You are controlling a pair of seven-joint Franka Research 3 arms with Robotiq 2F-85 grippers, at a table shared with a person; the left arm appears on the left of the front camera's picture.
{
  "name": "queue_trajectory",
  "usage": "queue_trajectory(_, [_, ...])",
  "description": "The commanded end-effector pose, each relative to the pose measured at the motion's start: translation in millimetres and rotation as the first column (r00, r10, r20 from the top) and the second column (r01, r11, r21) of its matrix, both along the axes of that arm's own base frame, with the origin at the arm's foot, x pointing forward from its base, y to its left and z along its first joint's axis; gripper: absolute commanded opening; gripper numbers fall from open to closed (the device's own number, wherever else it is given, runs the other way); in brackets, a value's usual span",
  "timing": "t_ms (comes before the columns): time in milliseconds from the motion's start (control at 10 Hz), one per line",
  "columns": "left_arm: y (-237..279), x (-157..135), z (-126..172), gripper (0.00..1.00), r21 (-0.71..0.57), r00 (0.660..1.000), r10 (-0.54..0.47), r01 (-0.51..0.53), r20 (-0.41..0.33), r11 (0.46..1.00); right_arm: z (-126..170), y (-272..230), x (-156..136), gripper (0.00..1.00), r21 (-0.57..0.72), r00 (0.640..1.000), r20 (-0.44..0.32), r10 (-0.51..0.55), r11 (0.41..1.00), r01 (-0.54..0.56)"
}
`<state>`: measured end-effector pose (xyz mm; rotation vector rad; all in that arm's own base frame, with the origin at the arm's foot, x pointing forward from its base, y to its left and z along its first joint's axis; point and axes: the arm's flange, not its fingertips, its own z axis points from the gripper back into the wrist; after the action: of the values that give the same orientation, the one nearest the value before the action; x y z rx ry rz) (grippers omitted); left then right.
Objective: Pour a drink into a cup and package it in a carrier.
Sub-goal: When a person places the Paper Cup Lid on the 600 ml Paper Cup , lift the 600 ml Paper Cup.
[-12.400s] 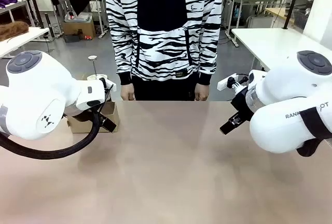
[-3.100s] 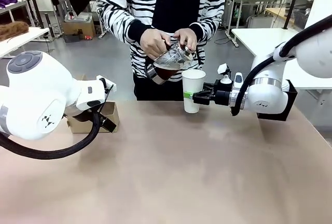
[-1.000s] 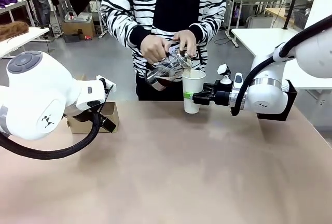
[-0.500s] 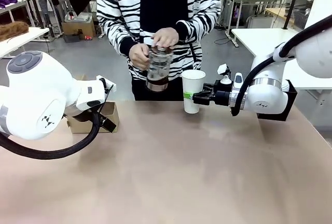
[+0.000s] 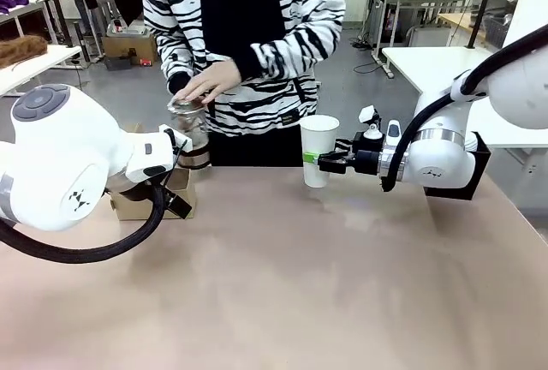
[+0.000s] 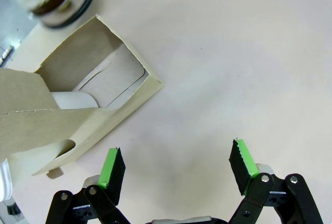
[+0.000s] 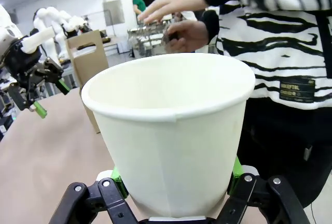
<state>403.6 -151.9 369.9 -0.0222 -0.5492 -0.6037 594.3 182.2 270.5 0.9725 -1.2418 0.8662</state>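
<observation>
Toward 1 o'clock from the middle of the bench (image 5: 282, 284), shows the cup (image 5: 318, 149): white paper, upright, gripped low on its wall between the closed-in green pads of the right end effector (image 5: 313, 159), in the same spot and pose as a second ago. Cannot see past the rim to any liquid in the right wrist view.

Finds the drink (image 5: 195, 158) elsewhere now, as a dark layer at the bottom of the glass carafe (image 5: 190, 130). No longer tipped over the cup as one second ago, nor held upright at the person's chest as half a second ago, but carried across to about 10 o'clock, at the far edge of the bench. Has the person's hand (image 5: 205, 86) flat on its lid. Cannot tell whether already set down; blurred in the left wrist view.

Places the carrier (image 5: 145, 203), brown cardboard, just nearer than the carafe and partly behind the left arm (image 5: 60, 156). Hangs the left end effector (image 6: 176, 169) above bare bench beside the carrier, fingers (image 6: 113, 169) spread wide, holding nothing.

Reads as pouring finished; likely next, moving the cup across toward 9 o'clock and into a carrier slot.
</observation>
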Motion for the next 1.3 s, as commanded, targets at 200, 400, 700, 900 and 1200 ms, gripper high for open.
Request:
queue_trajectory(200, [0.2,-0.2,0.5,1.0,-0.003,1.0,-0.001,0.001,0.0,1.0,2.1,1.4,-0.1,0.81,-0.012,1.0,-0.014,-0.002,1.0,0.002])
queue_trajectory(400, [0.2,-0.2,0.5,1.0,-0.003,1.0,-0.001,0.001,0.0,1.0,2.1,1.4,-0.1,0.81,-0.012,1.0,-0.014,-0.002,1.0,0.002])
queue_trajectory(700, [0.2,-0.2,0.5,1.0,-0.003,1.0,-0.001,0.001,0.0,1.0,2.1,1.4,-0.1,0.81,-0.012,1.0,-0.014,-0.002,1.0,0.002])
queue_trajectory(900, [0.2,-0.2,0.5,1.0,-0.003,1.0,-0.001,0.001,0.0,1.0,2.1,1.4,-0.1,0.81,-0.012,1.0,-0.014,-0.002,1.0,0.002])
queue_trajectory(1200, [0.2,-0.2,0.5,1.0,-0.003,1.0,-0.001,0.001,0.0,1.0,2.1,1.4,-0.1,0.81,-0.012,1.0,-0.014,-0.002,1.0,0.002])
